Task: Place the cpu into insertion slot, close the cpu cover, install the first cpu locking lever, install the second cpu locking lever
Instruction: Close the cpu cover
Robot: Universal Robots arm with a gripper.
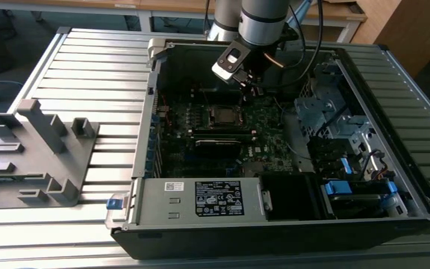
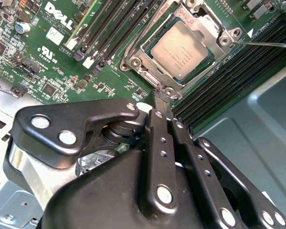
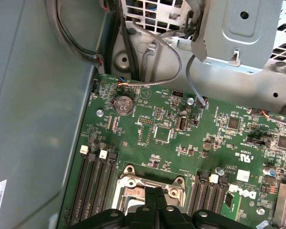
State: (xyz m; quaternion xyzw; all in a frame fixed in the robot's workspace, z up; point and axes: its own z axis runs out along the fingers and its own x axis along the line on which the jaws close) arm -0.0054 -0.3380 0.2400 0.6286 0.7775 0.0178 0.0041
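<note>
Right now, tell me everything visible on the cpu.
The cpu is a small flat square chip with a dull silver-grey metal face and faint print. It lies level in the insertion slot on the green motherboard, showing through the window of the silvery cpu cover, which frames its edges and appears to lie flat over them. Nothing else touches its face; the hand, fingers together, sits just off the socket's edge in the second wrist view.

The computer case [image 1: 146, 140] lies on the desk [image 1: 88, 67], a rack [image 1: 40, 148] beside it on the exterior view's left. Inside, the motherboard [image 1: 271, 131] carries the cpu [image 2: 183, 50], framed by the cpu cover [image 2: 207, 24], between memory slots [image 2: 109, 28]; the tool [image 2: 162, 98] hangs just beside the cover.
</note>
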